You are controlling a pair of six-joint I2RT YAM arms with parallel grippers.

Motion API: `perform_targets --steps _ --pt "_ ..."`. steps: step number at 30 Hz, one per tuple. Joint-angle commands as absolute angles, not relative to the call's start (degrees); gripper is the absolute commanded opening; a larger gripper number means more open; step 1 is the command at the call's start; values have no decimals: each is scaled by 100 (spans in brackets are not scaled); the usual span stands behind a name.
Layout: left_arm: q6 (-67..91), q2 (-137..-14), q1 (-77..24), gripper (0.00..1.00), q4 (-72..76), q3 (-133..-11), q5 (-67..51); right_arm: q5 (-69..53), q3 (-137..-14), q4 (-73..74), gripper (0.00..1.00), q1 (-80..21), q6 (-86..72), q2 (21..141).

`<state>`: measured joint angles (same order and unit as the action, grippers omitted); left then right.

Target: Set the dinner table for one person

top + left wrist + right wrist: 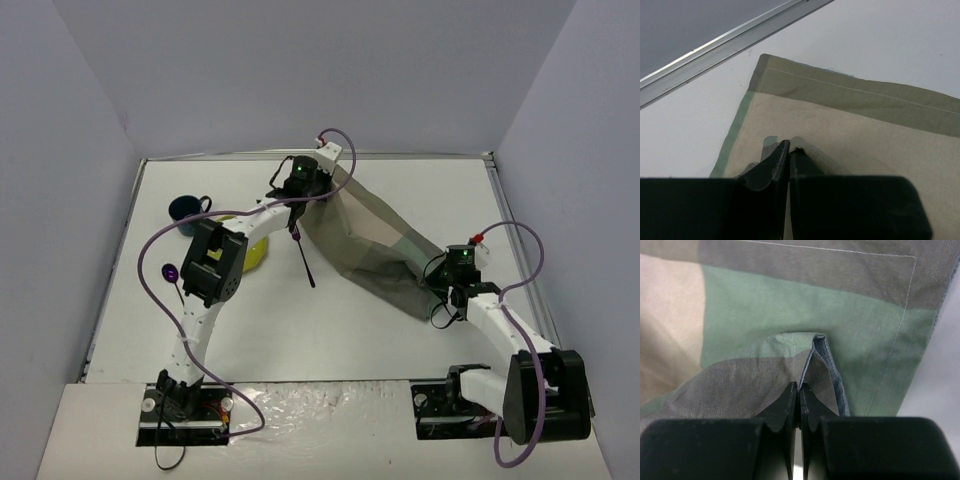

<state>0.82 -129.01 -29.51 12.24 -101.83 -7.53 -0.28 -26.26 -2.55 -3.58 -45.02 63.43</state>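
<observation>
The beige-and-green cloth placemat [375,245] lies stretched diagonally across the white dinner table [330,340], from far centre to the right. My left gripper [303,190] is shut on a pinched fold of the placemat [850,125] near its far corner; the jaws [788,146] meet with cloth between them. My right gripper [455,280] is shut on a raised fold of the placemat [790,310] near its right end, jaws together [799,388].
A dark blue mug [187,212] stands far left. A yellow plate [255,252] lies partly under my left arm. A purple spoon [170,272] lies left, and a dark utensil [304,257] lies by the placemat. The table's metal edging [715,50] runs close behind the left gripper.
</observation>
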Motion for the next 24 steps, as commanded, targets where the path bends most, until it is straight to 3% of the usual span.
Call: perform_targets --steps 1,13,20,24 --pt "395 -13097 -3082 0 1223 -10757 -889 101 -2500 -1181 0 -149 -4779 6864" --pt "1121 -14672 -3162 0 297 -12844 -848 381 -3137 -1810 0 651 -4850 8386" --pt "1199 -14902 -3062 0 266 -14265 -599 1064 -4067 -1548 0 1063 -4739 7950" --pt "1289 -14473 -2896 0 602 -14205 -677 1514 -4636 -1163 0 1090 -4298 7433"
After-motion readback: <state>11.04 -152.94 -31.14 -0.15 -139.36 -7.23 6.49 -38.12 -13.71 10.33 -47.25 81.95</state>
